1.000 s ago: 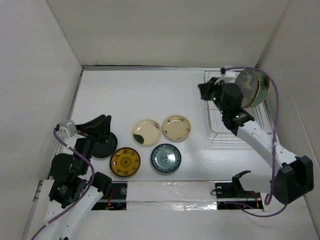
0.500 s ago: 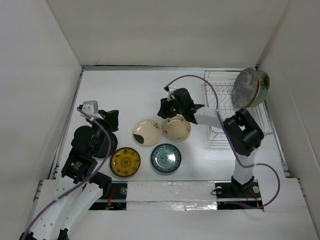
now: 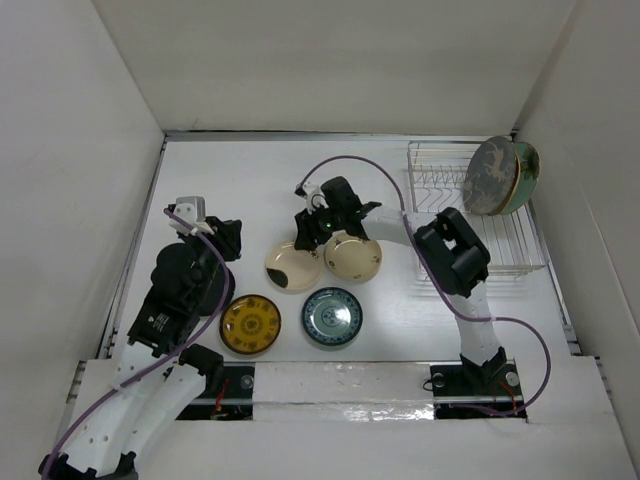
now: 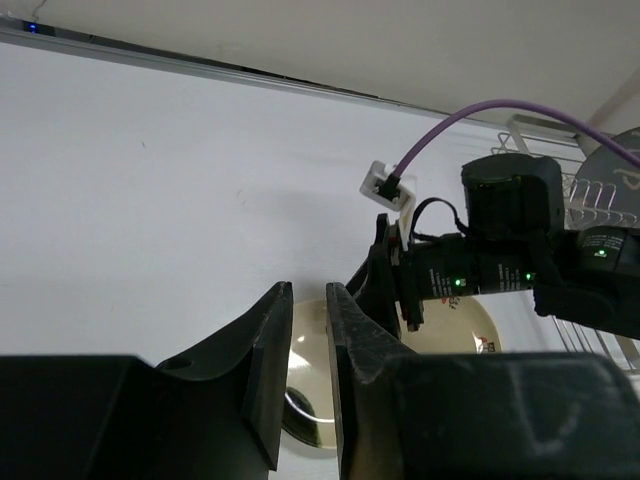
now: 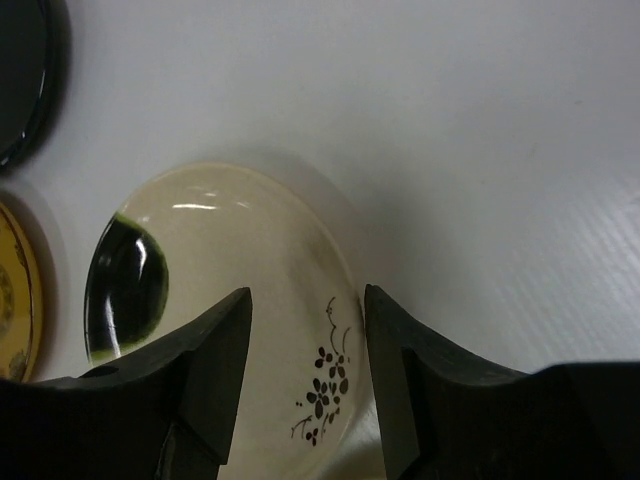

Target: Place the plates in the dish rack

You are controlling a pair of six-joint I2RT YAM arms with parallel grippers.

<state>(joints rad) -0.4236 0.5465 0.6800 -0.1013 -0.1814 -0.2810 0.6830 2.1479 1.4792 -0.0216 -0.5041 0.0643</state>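
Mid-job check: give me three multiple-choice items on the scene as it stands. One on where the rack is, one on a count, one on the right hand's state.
1. The dish rack stands on the table at its: A) far right; B) near left; C) centre.
2. How many plates stand in the rack? A) none; B) two; C) five.
3. The right hand is: A) shut on a plate; B) out of every view; C) open above the cream plate with the dark patch.

Key:
1 A: the wire rack sits by the right wall, towards the far end.
2 B: a grey deer plate and a green plate behind it stand on edge there.
3 C: the wrist view shows its fingers apart, with that plate's rim below the gap and nothing gripped.
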